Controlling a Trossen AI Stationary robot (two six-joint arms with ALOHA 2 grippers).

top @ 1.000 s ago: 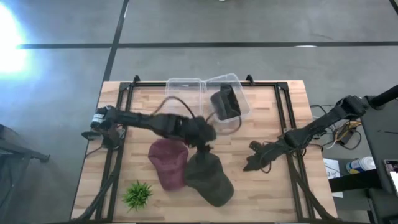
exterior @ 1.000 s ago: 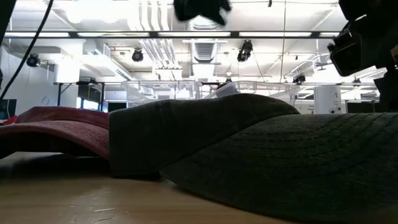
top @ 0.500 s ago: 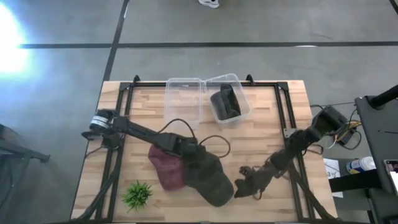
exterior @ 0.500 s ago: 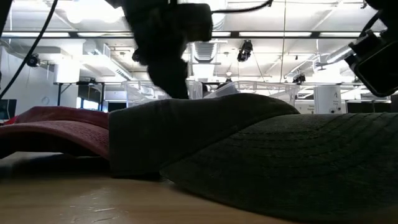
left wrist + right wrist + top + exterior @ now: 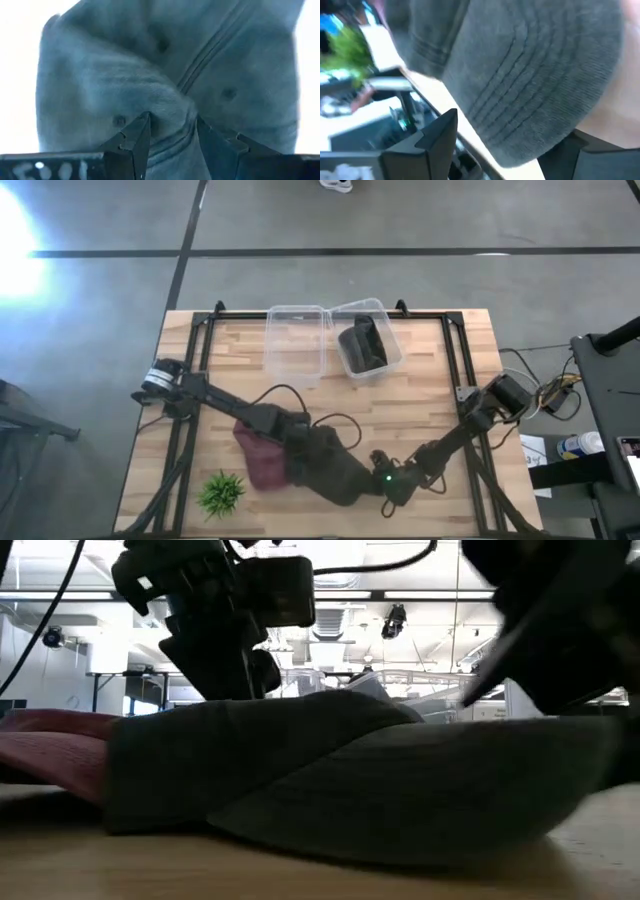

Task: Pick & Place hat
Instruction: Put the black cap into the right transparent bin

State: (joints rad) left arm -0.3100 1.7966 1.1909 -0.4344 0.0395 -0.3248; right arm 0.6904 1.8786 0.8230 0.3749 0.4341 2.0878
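Observation:
A dark olive cap (image 5: 330, 468) lies near the table's near edge, its crown overlapping a dark red cap (image 5: 258, 458) to its left. My left gripper (image 5: 303, 442) stands on the olive cap's crown (image 5: 165, 60) from above, open around a ridge of its cloth. My right gripper (image 5: 378, 480) is low at the cap's right side and open. Its fingers stand on either side of the brim's edge (image 5: 520, 145); I cannot tell whether they touch it. In the low view the cap (image 5: 350, 780) fills the foreground, with the left gripper (image 5: 225, 650) above it. My left gripper has a raised fold of the olive cap's crown (image 5: 170, 112) between its two fingers (image 5: 142, 132), coming from above and pointing down. The cloth bunches up between them. The cap still rests on the table, with its left part on the red cap.
Two clear plastic bins sit at the far edge: one (image 5: 297, 342) shows nothing inside, and the other (image 5: 365, 340) holds a dark cap. A small green plant (image 5: 222, 492) stands near the near-left corner. A black frame rail (image 5: 455, 365) runs along the table's sides. Bare wood lies between bins and caps.
My left gripper came down from above the table's middle toward the near edge and settled on the olive cap's crown, bunching the cloth. My right gripper swept left and toward the near edge to the brim. The cap slid a little left, covering more of the red cap.

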